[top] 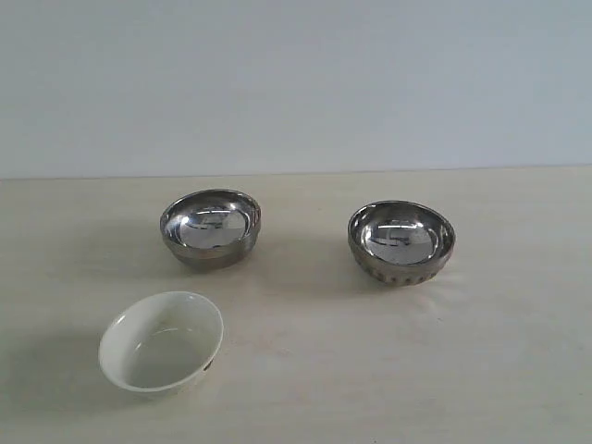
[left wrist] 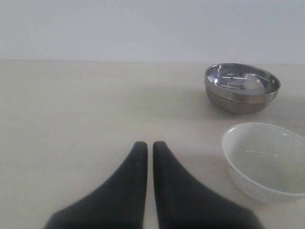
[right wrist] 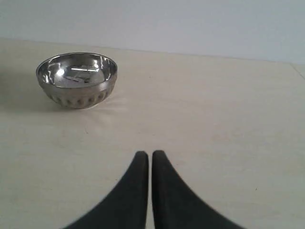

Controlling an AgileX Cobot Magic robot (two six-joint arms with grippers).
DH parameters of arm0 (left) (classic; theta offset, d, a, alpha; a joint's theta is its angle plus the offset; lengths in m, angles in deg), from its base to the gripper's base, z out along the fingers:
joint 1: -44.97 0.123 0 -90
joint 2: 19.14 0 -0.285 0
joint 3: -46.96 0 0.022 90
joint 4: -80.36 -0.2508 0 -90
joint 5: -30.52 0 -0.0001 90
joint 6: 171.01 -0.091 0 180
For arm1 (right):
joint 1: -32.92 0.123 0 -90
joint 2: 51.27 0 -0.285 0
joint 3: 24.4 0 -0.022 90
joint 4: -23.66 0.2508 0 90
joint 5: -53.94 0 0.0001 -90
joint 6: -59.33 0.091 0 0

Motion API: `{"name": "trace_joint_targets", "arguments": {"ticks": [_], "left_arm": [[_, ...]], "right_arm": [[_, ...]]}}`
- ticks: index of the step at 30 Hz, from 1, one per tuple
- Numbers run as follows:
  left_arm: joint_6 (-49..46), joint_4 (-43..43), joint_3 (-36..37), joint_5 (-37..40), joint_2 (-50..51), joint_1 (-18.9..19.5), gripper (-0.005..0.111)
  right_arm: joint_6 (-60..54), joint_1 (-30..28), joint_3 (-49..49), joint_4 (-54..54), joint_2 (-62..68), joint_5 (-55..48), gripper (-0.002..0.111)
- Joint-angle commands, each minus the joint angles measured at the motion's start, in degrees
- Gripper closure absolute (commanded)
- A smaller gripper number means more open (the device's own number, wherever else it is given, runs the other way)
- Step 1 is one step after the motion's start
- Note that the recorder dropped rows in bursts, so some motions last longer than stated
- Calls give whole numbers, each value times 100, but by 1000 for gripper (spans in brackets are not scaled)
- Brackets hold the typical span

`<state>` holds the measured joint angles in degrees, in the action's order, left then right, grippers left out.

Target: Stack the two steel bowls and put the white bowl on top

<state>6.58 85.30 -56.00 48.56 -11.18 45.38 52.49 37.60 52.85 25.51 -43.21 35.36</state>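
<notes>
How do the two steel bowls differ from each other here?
The smooth steel bowl has plain sides; the ribbed steel bowl has vertical ribs round its lower outside. In the exterior view the smooth steel bowl stands left, near the white bowl; the ribbed steel bowl stands right, apart. Both are mirror-shiny, upright, empty and similar in size.

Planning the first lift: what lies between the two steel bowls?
Nothing. In the exterior view only bare table separates the smooth steel bowl from the ribbed steel bowl; the white bowl sits off that line.
</notes>
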Motion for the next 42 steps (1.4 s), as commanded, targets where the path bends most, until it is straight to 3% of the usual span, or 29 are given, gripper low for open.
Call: {"name": "trace_joint_targets", "arguments": {"ticks": [1, 9, 13, 15, 23, 28, 31, 38, 42], "left_arm": [[27, 0, 17, -43, -18, -29, 103], [27, 0, 17, -43, -18, -29, 103], [27, 0, 17, -43, -18, -29, 103], [27, 0, 17, -43, -18, -29, 103], [27, 0, 17, -43, -18, -29, 103], [27, 0, 17, -43, -18, -29, 103], [27, 0, 17, -43, -18, -29, 103], [27, 0, 17, -43, -18, -29, 103], [27, 0, 17, -43, -18, -29, 103]], "right_arm": [[-661, -11, -3, -185, -28, 891, 108], [-252, -11, -3, -185, -28, 3432, 108], [2301, -11, -3, -185, -28, 4909, 108], [2625, -11, -3, -317, -28, 5406, 108], [2939, -11, -1484, -1356, 602, 4245, 108], [4820, -11, -2572, -3522, 1822, 4139, 107], [6494, -11, -3169, -4970, 2701, 4291, 95], [8316, -11, -4389, -6302, 5203, 5184, 36], [8962, 147, -5006, -6998, 6462, 6171, 33]]}}
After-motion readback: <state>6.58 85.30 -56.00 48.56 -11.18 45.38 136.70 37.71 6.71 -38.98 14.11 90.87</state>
